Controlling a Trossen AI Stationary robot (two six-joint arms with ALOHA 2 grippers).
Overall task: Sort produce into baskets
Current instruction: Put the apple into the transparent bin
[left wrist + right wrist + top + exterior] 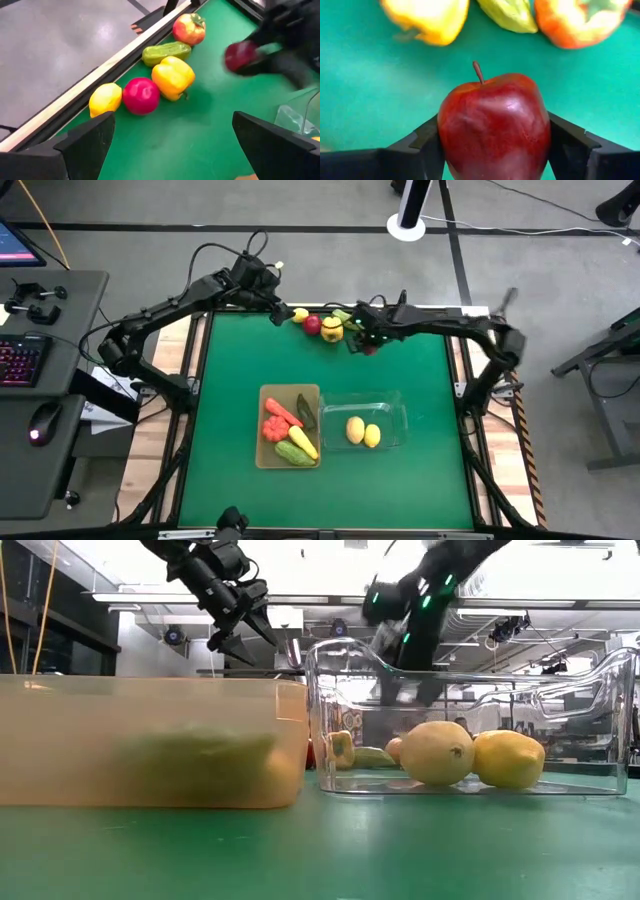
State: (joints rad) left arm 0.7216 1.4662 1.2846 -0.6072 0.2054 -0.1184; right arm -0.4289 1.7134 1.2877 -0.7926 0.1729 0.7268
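Note:
My right gripper (495, 150) is shut on a dark red apple (495, 125) near the table's far edge; the apple also shows blurred in the left wrist view (241, 56). Just left of it lies a row of produce by the far rail: a lemon (105, 98), a red apple (141, 95), a yellow pepper (172, 76), a green piece (166, 52) and an orange-red piece (189, 29). My left gripper (172, 145) hangs open above the row's left end (277, 315). The tan basket (262, 395) and the clear basket (400, 405) stand mid-table. My right gripper pinches the dark red apple by its two opposite sides (447, 135) between the two fingers (427, 137), coming steeply from above. The apple fills the gap between the fingers, and its stem (478, 71) points away from the wrist toward the produce row.
The tan basket holds several vegetables, among them a carrot (283, 412) and green pieces. A lemon and a larger, rounder tan-orange fruit lie in the clear basket (470, 670). Bare green mat lies between the baskets and the far row. A raised rail (100, 75) borders the far edge.

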